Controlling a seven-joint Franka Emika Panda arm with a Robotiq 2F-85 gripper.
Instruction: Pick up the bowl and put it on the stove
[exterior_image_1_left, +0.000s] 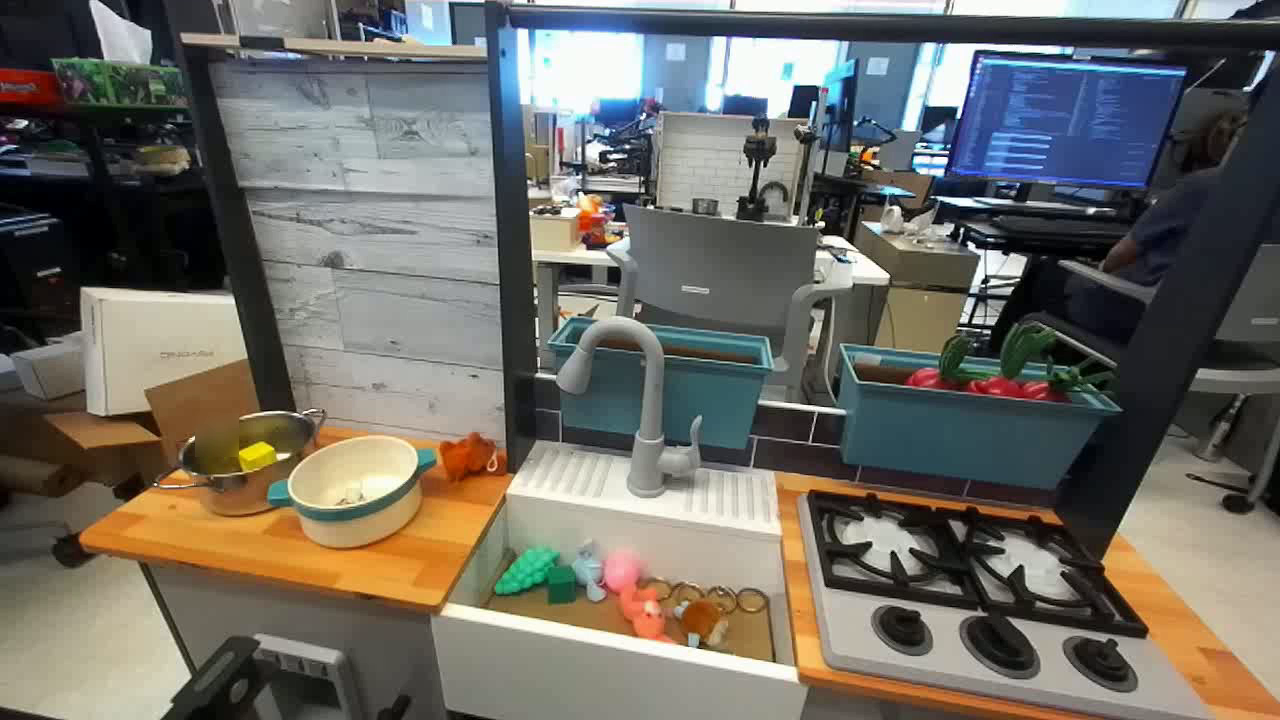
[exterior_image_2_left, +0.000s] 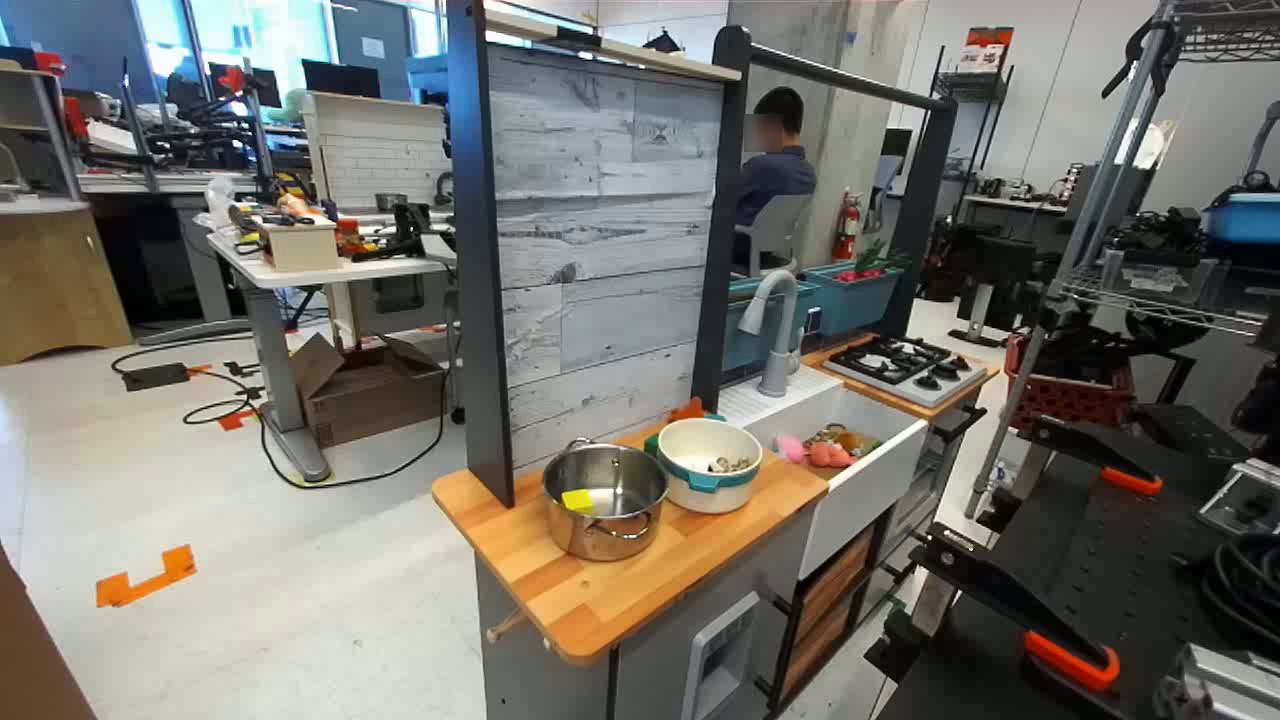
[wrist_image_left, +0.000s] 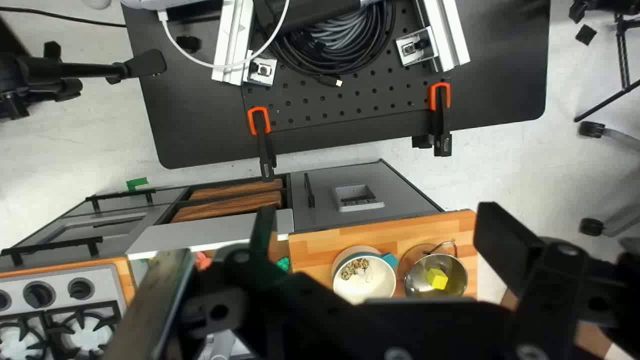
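Note:
The bowl (exterior_image_1_left: 362, 525) is round and cream-white with a teal band and teal side handles. It stands upright on the wooden counter beside the sink and shows in both exterior views (exterior_image_2_left: 715, 492) and in the wrist view (wrist_image_left: 372, 282). Several small speckled pieces lie inside it. The stove (exterior_image_1_left: 960, 550), with black grates and three knobs, is on the far side of the sink; it also shows in an exterior view (exterior_image_2_left: 905, 365) and at the lower left of the wrist view (wrist_image_left: 65, 305). My gripper (wrist_image_left: 380, 232) is open and empty, well above the counter. Neither exterior view shows it.
A shiny metal pot (exterior_image_1_left: 235, 495) with a yellow block touches or nearly touches the bowl. The sink (exterior_image_1_left: 620, 685) holds several toys, and a grey faucet (exterior_image_1_left: 651, 430) rises behind it. An orange toy (exterior_image_1_left: 468, 456) lies behind the bowl. A grey plank panel (exterior_image_1_left: 380, 240) stands behind the counter.

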